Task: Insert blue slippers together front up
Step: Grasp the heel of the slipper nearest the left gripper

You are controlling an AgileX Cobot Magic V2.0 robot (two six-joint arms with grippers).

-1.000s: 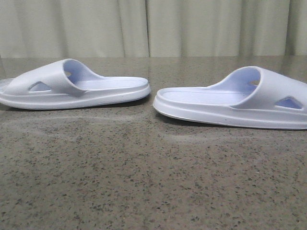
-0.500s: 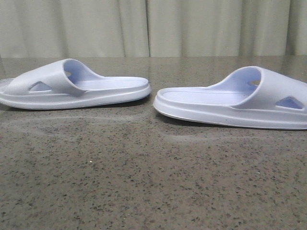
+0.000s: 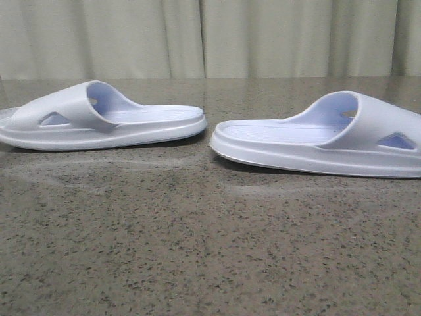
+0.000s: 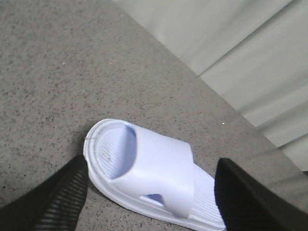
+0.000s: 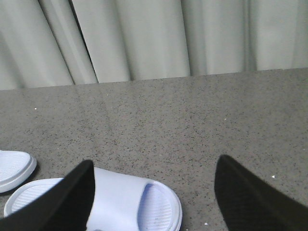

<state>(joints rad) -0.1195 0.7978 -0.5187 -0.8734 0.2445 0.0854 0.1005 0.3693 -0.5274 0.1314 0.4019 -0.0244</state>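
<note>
Two pale blue slippers lie flat on the speckled stone table, heels toward each other with a small gap between. The left slipper [image 3: 99,122] points its toe left and the right slipper [image 3: 322,141] points its toe right. No gripper shows in the front view. In the left wrist view my left gripper [image 4: 150,162] is open and empty, hovering over the left slipper [image 4: 154,178], its strap between the fingers. In the right wrist view my right gripper [image 5: 155,161] is open and empty above the right slipper's [image 5: 125,202] toe end.
The stone table [image 3: 210,250] stretches wide in front of the slippers. A pale curtain [image 3: 210,36] hangs behind the table's far edge. The left slipper's heel [image 5: 12,168] shows at the edge of the right wrist view.
</note>
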